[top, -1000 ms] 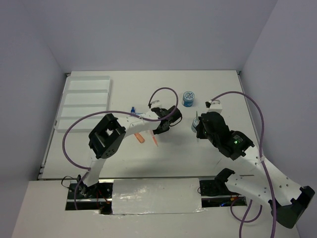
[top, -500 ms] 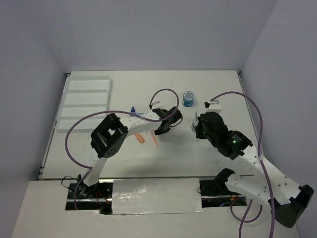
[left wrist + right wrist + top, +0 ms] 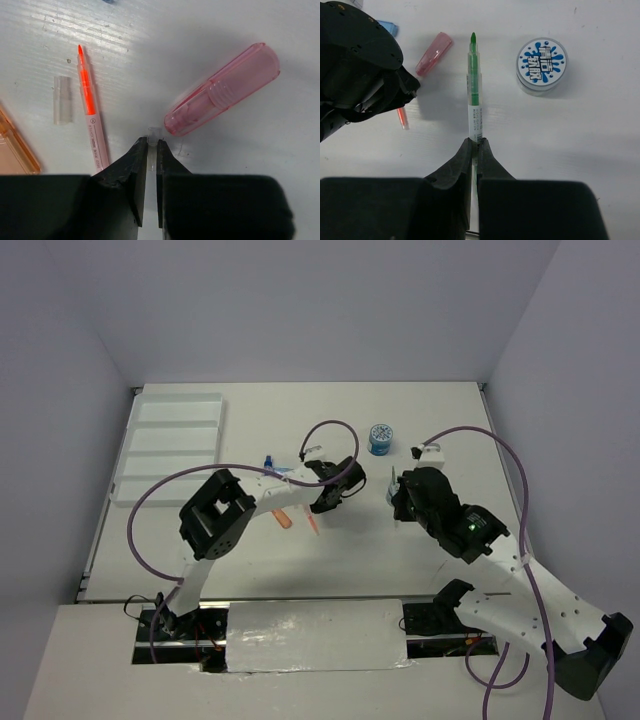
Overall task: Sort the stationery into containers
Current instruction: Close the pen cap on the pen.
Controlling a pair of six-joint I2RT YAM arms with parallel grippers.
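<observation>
My left gripper [image 3: 152, 142] is shut on a small clear cap [image 3: 153, 132], low over the table. A pink translucent piece [image 3: 222, 90] lies just ahead to the right. An orange highlighter [image 3: 90, 115] and a second clear cap [image 3: 62, 99] lie to the left. My right gripper [image 3: 475, 142] is shut on the thin green pen [image 3: 475, 85], which points forward above the table. A blue-and-white lidded jar [image 3: 541, 65] sits to its right and also shows in the top view [image 3: 380, 437]. The white four-compartment tray [image 3: 170, 445] is at the far left, away from both grippers [image 3: 322, 504] [image 3: 393, 490].
An orange piece [image 3: 285, 518] and a small blue-capped bottle [image 3: 268, 462] lie by the left arm. A light blue piece [image 3: 387, 26] lies beyond the left gripper. A white item [image 3: 432, 450] sits behind the right arm. Purple cables arc over both arms.
My right gripper has shifted slightly down and left with the green pen. My left gripper has barely moved.
</observation>
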